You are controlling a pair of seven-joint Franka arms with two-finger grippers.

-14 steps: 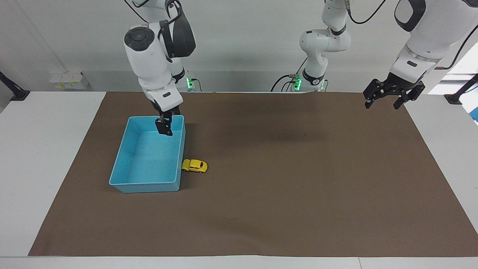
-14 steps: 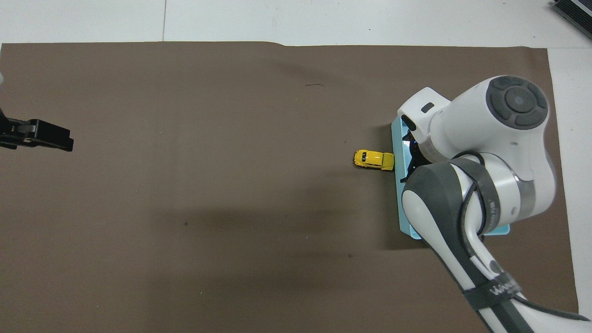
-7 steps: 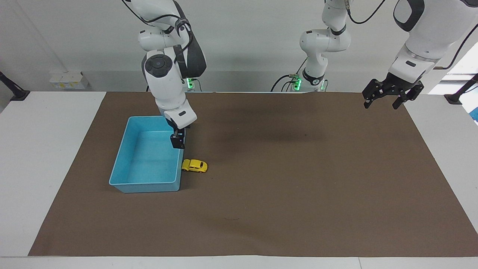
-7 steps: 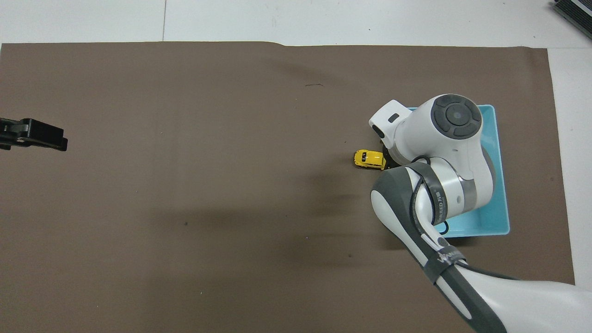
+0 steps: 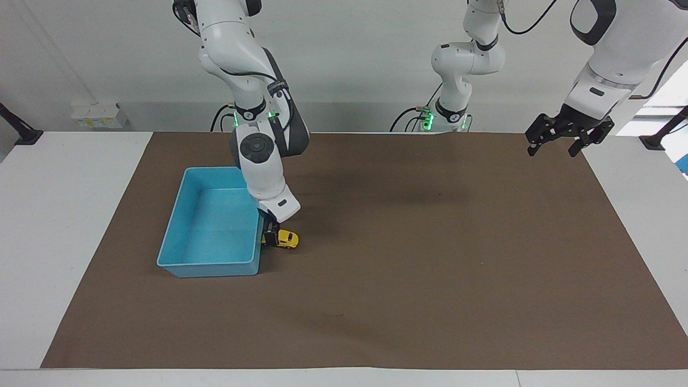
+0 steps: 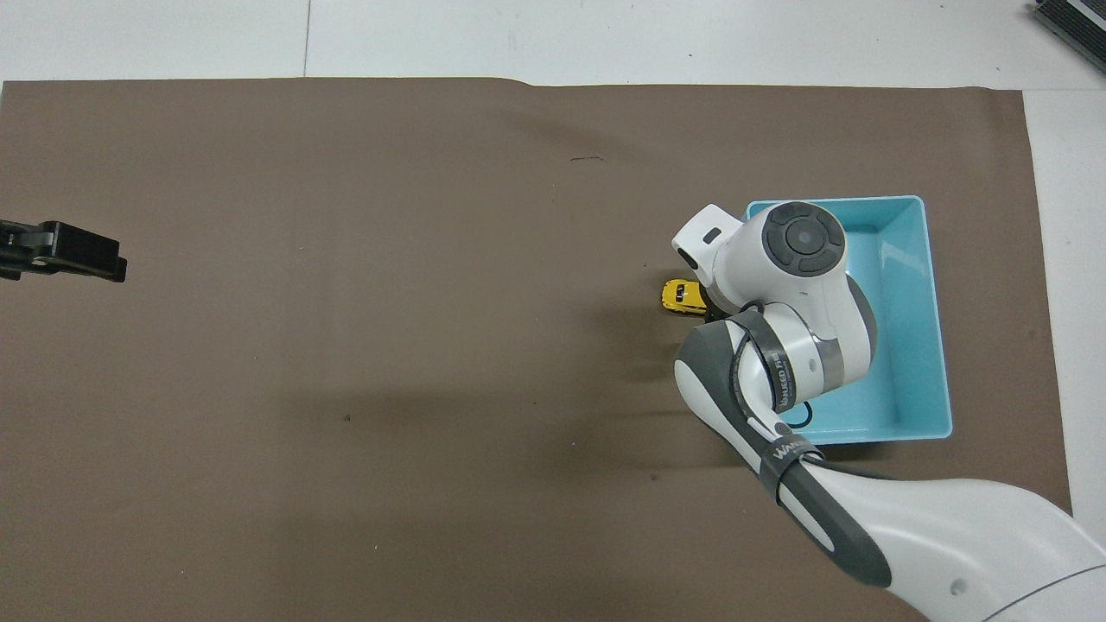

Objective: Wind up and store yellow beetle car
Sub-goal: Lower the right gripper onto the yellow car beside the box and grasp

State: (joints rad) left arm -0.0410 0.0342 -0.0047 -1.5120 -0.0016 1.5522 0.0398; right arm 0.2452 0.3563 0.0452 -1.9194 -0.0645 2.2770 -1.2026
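The yellow beetle car (image 5: 288,239) stands on the brown mat, touching the side wall of the light blue bin (image 5: 177,263) that faces the left arm's end of the table. My right gripper (image 5: 270,236) is down at the car's end next to the bin and covers that end. In the overhead view the right arm's wrist hides the gripper and part of the car (image 6: 678,295); the bin (image 6: 940,345) has nothing in it. My left gripper (image 5: 551,150) is open and waits high over the mat's edge at its own end, also in the overhead view (image 6: 104,262).
The brown mat (image 5: 430,269) covers most of the white table. The right arm's wrist hangs over the bin's side toward the car. Cables and the arm bases stand along the robots' edge of the table.
My right gripper has moved from over the bin's inside across its wall and come down onto the car. The car and bin have not moved. The left arm has barely shifted.
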